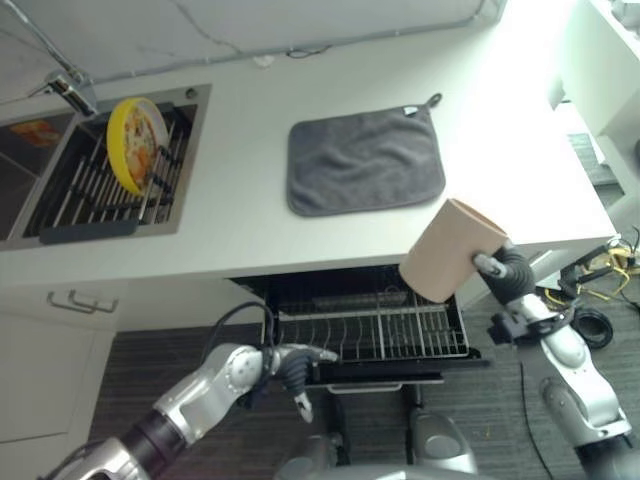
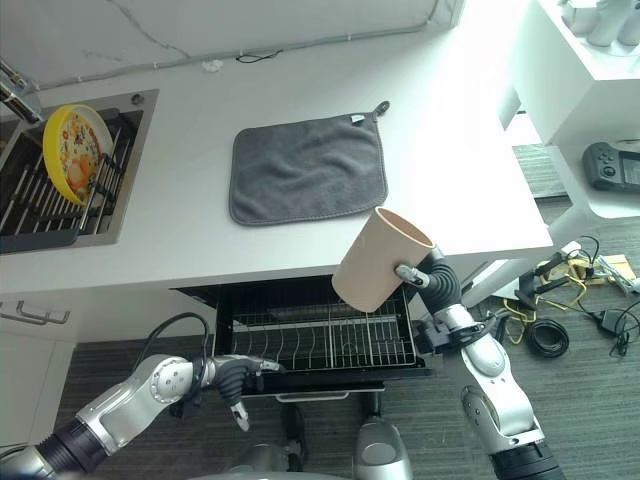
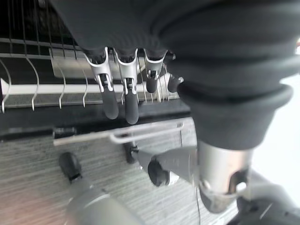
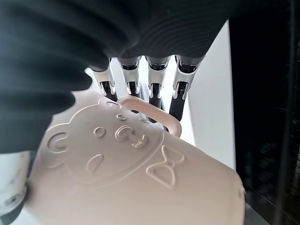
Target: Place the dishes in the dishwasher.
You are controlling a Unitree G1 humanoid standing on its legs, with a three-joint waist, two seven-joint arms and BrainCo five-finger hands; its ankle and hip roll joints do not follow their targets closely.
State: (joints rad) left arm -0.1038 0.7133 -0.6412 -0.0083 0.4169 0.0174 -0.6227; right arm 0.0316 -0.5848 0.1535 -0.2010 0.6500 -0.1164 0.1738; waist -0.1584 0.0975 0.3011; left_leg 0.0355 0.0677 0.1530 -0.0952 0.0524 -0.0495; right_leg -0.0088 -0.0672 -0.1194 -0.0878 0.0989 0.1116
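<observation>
While the right robot hand [image 2: 425, 278] curls its fingers [image 4: 152, 91] through the handle of the beige cup [image 2: 378, 260], holding it tilted above the bench's front edge, the step in hand looks to be carrying it down into the dishwasher rack [image 2: 315, 338] pulled out below that edge. Doing it well likely means clearing the bench lip first, then turning the cup mouth-down between the wires. The left robot hand [image 1: 297, 368], fingers relaxed and holding nothing, rests at the rack's front rail; it looks well apart from the cup's likely path. Open room lies over the rack's right half. On the bench a grey cloth [image 2: 308, 168] lies mid-surface; a yellow plate [image 2: 72, 152] stands in the sink rack [image 2: 30, 205] at the left corner.
</observation>
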